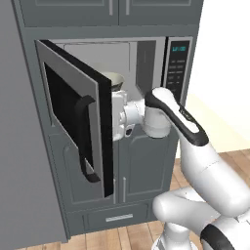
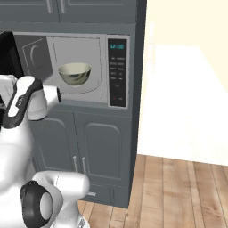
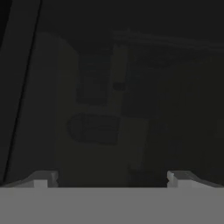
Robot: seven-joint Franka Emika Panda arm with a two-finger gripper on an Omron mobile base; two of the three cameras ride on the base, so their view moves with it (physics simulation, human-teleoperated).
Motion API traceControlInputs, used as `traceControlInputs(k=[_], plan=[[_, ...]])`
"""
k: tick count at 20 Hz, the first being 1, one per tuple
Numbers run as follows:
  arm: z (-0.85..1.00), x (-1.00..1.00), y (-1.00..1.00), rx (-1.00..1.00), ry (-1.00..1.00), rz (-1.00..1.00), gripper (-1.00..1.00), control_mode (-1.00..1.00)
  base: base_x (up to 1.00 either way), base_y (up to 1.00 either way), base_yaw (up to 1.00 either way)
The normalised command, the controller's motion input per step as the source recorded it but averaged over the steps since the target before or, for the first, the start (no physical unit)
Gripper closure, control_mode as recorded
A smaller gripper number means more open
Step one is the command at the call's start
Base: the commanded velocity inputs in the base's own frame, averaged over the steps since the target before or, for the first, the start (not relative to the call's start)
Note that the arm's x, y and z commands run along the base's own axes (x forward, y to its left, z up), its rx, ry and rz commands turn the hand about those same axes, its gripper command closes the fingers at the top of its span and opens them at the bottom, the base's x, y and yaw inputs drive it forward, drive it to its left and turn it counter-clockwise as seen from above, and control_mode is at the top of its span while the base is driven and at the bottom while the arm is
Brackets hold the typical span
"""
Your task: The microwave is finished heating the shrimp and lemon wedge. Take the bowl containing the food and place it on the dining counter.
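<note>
The grey panelled cabinet wall is seen to fill most of both base views, and the microwave is built into it at chest height of the arm. Its black glass door is swung partly open toward the left, with the black vertical handle facing outward. The keypad with its cyan display is seen at the right of the cavity.

The white arm is stretched toward the opening, its wrist level with the cavity floor, just behind the edge of the open door.

The bowl is found inside the cavity, upright on the floor of the microwave, toward the middle; in the left base view only its rim is seen above the door edge. What lies in it cannot be made out.

In the hand view the two fingers are seen well apart at the bottom, so the gripper is judged open and empty; the dark scene ahead is too dim to read.

The step in hand is judged to be the pushing of the door further open. The hand should then be carried in clear of the door edge and lowered over one side of the rim, so that one finger goes inside and one outside. The bowl should then be lifted level and drawn straight out, so that nothing is tipped from it.
</note>
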Motion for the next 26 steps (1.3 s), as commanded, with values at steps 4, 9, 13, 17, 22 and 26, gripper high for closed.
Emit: traceControlInputs(k=[4,9,13,17,22,26], plan=[[0.00,0.23,0.54,-0.11,0.00,-0.15,-1.00,-1.00,0.00,0.00,0.00],[0.00,0.03,-0.32,-0.01,0.00,-0.12,-1.00,-1.00,0.00,0.00,0.00],[0.11,0.08,-1.00,0.00,0.03,-0.39,-1.00,-1.00,0.00,0.00,0.00],[0.00,0.16,-1.00,0.00,0.12,-0.43,-1.00,-1.00,0.00,0.00,0.00],[0.07,0.28,-1.00,0.00,0.21,-0.38,-1.00,-1.00,0.00,0.00,0.00],[0.32,0.35,-1.00,-0.01,0.26,-0.38,-1.00,-1.00,0.00,0.00,0.00]])
